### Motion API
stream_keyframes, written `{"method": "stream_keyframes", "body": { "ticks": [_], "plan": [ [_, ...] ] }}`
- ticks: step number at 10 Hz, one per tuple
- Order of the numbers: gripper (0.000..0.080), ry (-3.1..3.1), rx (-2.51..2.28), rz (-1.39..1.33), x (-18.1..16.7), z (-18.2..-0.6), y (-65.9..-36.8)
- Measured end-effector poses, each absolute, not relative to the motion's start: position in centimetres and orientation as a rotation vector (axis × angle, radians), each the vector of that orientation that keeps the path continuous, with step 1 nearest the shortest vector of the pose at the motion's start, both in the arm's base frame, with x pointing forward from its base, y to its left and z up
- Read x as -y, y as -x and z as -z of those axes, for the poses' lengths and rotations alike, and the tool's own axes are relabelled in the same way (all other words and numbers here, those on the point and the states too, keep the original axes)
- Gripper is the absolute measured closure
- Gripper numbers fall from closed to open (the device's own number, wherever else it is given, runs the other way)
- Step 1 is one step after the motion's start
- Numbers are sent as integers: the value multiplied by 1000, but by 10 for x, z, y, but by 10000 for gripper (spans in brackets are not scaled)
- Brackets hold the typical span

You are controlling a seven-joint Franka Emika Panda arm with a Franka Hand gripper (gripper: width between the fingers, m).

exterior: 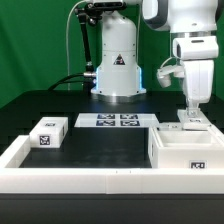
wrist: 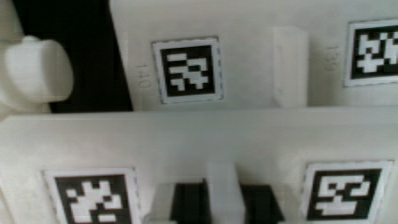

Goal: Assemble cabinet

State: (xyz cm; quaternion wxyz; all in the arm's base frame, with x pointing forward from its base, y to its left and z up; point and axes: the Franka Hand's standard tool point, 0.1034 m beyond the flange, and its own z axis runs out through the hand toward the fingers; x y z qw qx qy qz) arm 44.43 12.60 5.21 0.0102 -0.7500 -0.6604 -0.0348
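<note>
Cabinet body [exterior: 186, 150] stands on the black tabletop [exterior: 100, 148] at the exterior view's right, close against the low white rim [exterior: 20, 152]. It looks like an open box with its hollow facing up. I hang just beyond its far wall, and my jaws are down at the raised ridge of a white panel there.

In the wrist view my two dark fingertips [wrist: 192, 200] stand close together with only a thin pale strip between them. That strip is the panel's ridge, which I am pinching.

As for progress, I judge the job to be early or at most partway. One small tagged piece [exterior: 48, 133] lies by itself at the exterior view's left, well apart from the body and plainly not fitted. The wrist view shows white tagged faces separated by seams, but it does not show whether they are joined or merely lie side by side. The marker board [exterior: 115, 121] lies flat near my base. At the least, the lone piece has yet to be brought over and fitted.
</note>
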Motion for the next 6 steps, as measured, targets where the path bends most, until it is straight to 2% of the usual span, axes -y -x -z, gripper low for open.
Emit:
{"method": "stream_keyframes", "body": {
  "ticks": [6],
  "plan": [
    [729, 2351, 2054, 107, -118, -52, -447]
  ]
}}
